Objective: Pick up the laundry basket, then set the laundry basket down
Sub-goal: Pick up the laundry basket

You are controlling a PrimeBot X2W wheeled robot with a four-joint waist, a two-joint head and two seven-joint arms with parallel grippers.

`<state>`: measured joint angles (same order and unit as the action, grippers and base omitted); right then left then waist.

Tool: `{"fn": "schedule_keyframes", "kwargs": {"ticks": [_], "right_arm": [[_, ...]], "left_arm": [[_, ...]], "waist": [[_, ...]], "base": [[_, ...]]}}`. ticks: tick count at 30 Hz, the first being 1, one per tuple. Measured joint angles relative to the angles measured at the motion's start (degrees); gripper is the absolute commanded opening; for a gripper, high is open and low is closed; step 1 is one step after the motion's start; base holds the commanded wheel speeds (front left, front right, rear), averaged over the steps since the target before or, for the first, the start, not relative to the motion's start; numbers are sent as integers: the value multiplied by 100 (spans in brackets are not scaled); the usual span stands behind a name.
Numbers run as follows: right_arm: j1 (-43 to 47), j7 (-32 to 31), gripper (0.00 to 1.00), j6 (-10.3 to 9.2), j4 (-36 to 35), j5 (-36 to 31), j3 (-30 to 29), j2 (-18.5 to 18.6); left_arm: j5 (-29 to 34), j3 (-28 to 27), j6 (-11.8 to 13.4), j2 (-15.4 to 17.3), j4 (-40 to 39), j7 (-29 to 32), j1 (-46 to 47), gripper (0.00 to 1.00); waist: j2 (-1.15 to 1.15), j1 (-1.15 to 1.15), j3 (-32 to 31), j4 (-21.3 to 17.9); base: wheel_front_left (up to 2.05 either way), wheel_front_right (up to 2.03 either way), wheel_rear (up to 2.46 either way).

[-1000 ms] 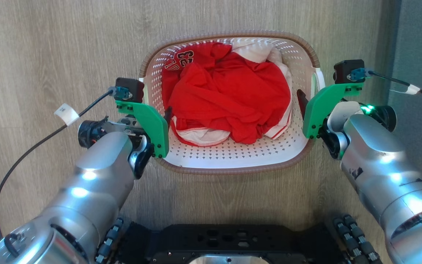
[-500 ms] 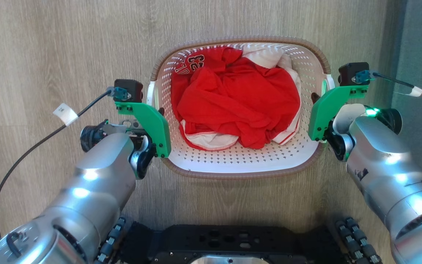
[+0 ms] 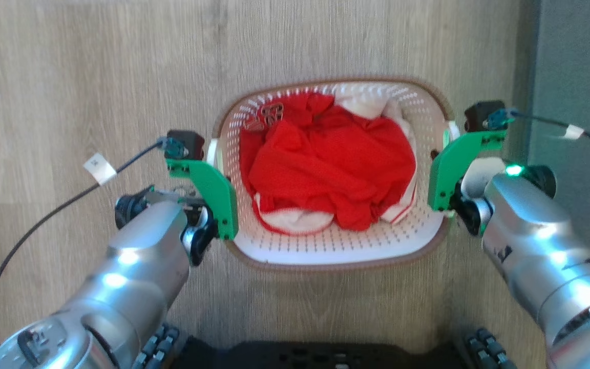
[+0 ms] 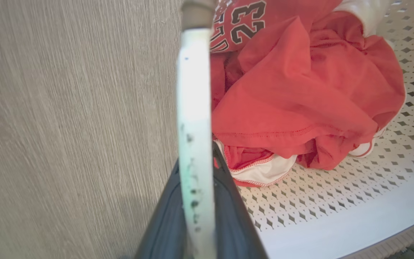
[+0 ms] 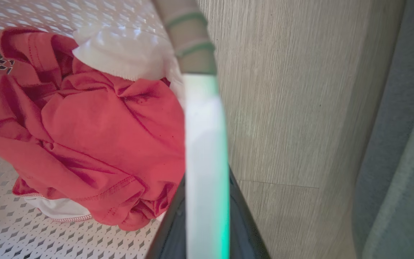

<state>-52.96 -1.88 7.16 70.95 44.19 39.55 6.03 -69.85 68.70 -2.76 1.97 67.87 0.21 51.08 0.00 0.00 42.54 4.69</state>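
Pale wood-grain floor runs under everything, with a grey panel down its right side. Against half a second ago the whole head view has slid: the floor's seam sits lower, less of the black base shows at the bottom edge, and all looks a little smaller, so the camera has moved. The laundry basket lies between the two arms as it did then, just beyond the base. Whether its bottom touches the floor I cannot tell. The left pincer is closed on the basket's left handle, a dark finger pressed to each side of the scuffed white strip. The right pincer clamps the right handle the same way, and that handle is tinted green along one edge. In the head view the green brackets cover most of both pincers, so the grip reads from the wrist views. The head view gives the brown rim as a full oval, while each wrist view cuts it to a short piece. Inside lies a red jersey. Its print reads 23 in the left wrist view but is a blur from the head. Farther in, a white garment lies against the far wall of the basket, clearest from the right wrist.
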Motion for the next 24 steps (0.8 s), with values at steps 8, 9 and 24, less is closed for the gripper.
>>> {"fn": "schedule_keyframes", "kwargs": {"ticks": [8,9,24], "right_arm": [[454,-434,0,0,-35,277,282,-65],[497,-515,0,0,-35,322,309,-68],[1463,-1224,0,0,121,737,648,-235]], "left_arm": [[-52,187,-183,-2,224,281,-425,0],[-52,209,-185,-3,252,330,-460,0],[-73,380,-430,-12,416,984,-1210,0]], "waist": [[0,0,-813,-14],[0,0,-928,-15],[0,-1,-2814,-18]], "base": [[0,0,0],[0,0,0],[0,0,0]]}}
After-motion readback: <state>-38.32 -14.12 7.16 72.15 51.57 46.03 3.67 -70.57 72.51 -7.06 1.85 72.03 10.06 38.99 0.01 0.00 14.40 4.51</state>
